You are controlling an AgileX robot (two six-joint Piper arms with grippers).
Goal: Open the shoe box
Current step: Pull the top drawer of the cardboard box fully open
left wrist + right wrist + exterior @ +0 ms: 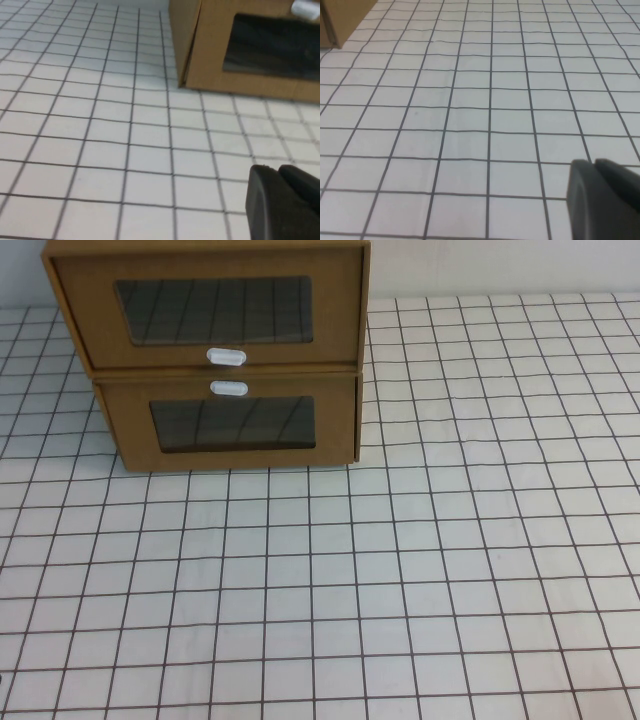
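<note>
- Nothing of the task is done yet. The upper shoe box (210,305) and the lower shoe box (235,425) are stacked, and both fronts sit flush and closed.
- Each front has a dark window and a white handle: one on the upper front (226,356), and one just under it on the lower front (229,388). Nothing touches either of them.
- The left gripper (276,170) is low over the table (450,540), its two fingers pressed together and holding nothing. The lower shoe box (210,55) stands ahead of it and well apart, so a stretch of bare grid cloth lies between them.
- The right gripper (594,164) is closed too and empty. From it only a corner of the box (340,20) shows, far ahead and off to the side, so this arm is the more distant one.
- Neither arm shows in the high view.
- All is left to do, in my judgement: bring a gripper to a handle, open the fingers, take hold and pull the front out. Which of the two boxes is meant I cannot tell.
</note>
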